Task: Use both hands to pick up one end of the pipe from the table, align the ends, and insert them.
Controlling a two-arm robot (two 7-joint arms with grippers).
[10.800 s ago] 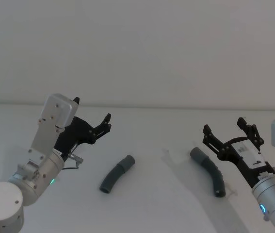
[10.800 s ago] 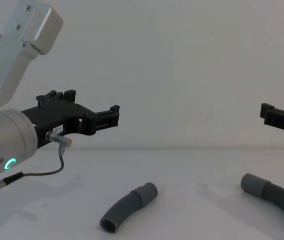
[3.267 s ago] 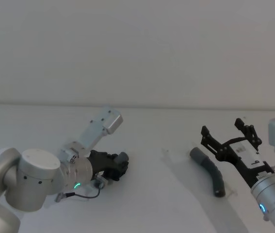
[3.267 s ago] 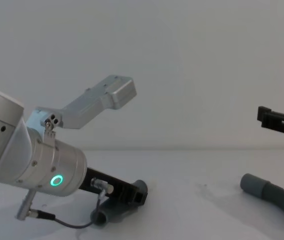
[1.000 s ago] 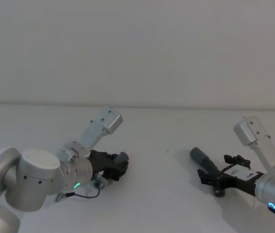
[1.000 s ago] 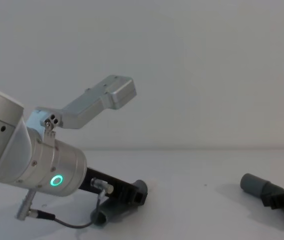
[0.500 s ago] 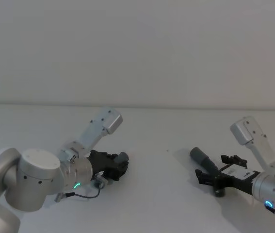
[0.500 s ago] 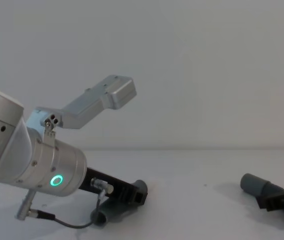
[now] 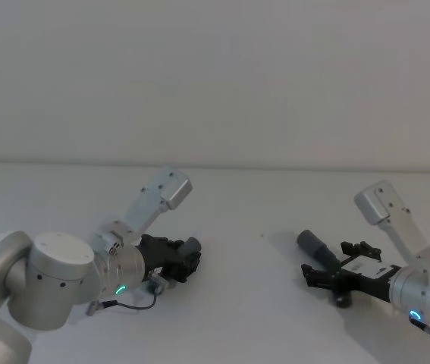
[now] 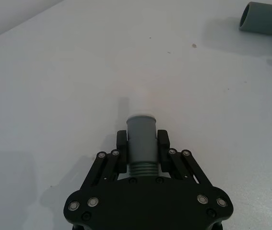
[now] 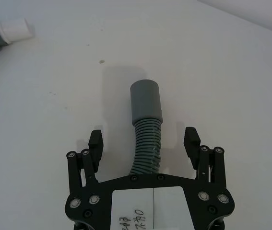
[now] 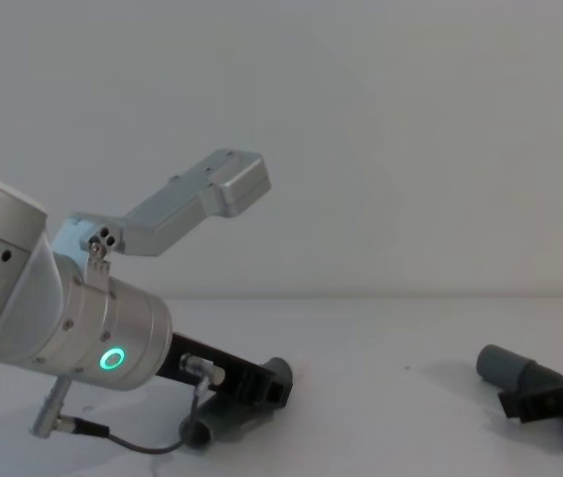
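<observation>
Two dark-grey ribbed pipe pieces lie on the white table [image 9: 237, 318]. My left gripper [image 10: 142, 143] is shut on the left piece [image 10: 141, 136] just behind its smooth end, low over the table; the same gripper [image 9: 186, 259] and piece [image 12: 219, 425] appear in the head and chest views. My right gripper [image 11: 144, 139] stands open, its fingers on either side of the ribbed part of the right piece [image 11: 145, 108], apart from it. Its grey cuff [image 9: 312, 244] sticks out past the right gripper [image 9: 327, 274] toward the left piece.
A pale grey wall [image 9: 215, 76] rises behind the table. The left piece's whitish tip [image 11: 16, 28] shows far off in the right wrist view. Bare table lies between the two pieces.
The right gripper has slid a little farther forward along the right piece, still open. The left arm has stayed still, holding its piece.
</observation>
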